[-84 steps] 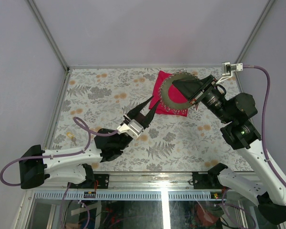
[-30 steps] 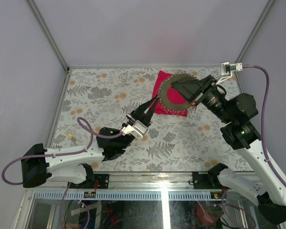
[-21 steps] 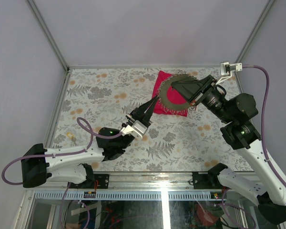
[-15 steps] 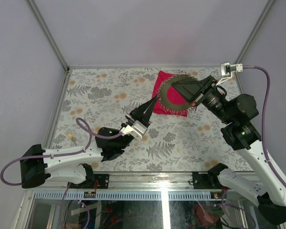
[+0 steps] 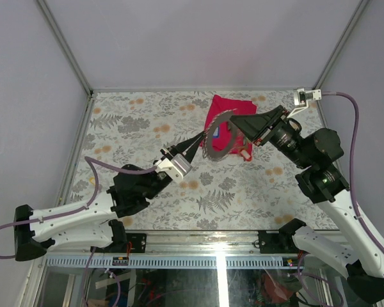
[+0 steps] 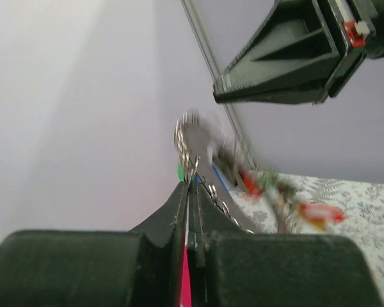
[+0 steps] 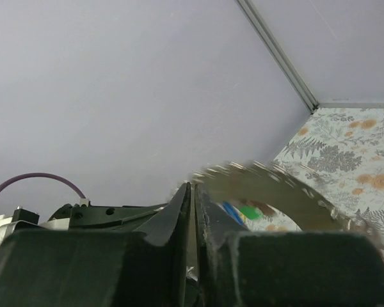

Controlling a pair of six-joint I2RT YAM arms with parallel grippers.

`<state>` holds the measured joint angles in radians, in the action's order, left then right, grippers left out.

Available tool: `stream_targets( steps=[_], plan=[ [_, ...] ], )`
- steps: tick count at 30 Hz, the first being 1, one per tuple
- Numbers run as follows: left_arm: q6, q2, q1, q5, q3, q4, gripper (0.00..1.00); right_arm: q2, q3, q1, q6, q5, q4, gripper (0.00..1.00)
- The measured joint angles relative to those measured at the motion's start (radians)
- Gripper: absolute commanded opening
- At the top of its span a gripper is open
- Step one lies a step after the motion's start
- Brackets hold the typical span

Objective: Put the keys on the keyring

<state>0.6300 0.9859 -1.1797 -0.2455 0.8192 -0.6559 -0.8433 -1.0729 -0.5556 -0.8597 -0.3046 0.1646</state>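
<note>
Left tool (image 6: 190,185) pinches keyring (image 7: 275,184) rim mid-frame, keys (image 6: 317,213) dangling, blurred; right tool (image 7: 192,188) beside ring, can't tell its grip.

The table (image 5: 134,121), covered in a pale sheet printed with grey-green leaves and orange blossoms and edged by metal rails, carries a red cloth (image 5: 228,105) lying flat near the middle of its far edge, its near part hidden from the overhead camera.

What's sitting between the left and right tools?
The keyring, tilted, spans the gap from left tool to right tool; seen in top view.
</note>
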Motion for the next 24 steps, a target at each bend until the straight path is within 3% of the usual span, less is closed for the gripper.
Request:
stream_targets(
  steps=[13, 24],
  plan=[
    [-0.113, 0.038, 0.0, -0.002, 0.181, 0.468, 0.0, 0.036, 0.023, 0.0, 0.032, 0.003, -0.014, 0.21],
    [-0.28, 0.037, 0.0, 0.049, 0.216, 0.687, 0.0, 0.039, 0.008, 0.0, 0.451, -0.17, -0.243, 0.34]
  ],
)
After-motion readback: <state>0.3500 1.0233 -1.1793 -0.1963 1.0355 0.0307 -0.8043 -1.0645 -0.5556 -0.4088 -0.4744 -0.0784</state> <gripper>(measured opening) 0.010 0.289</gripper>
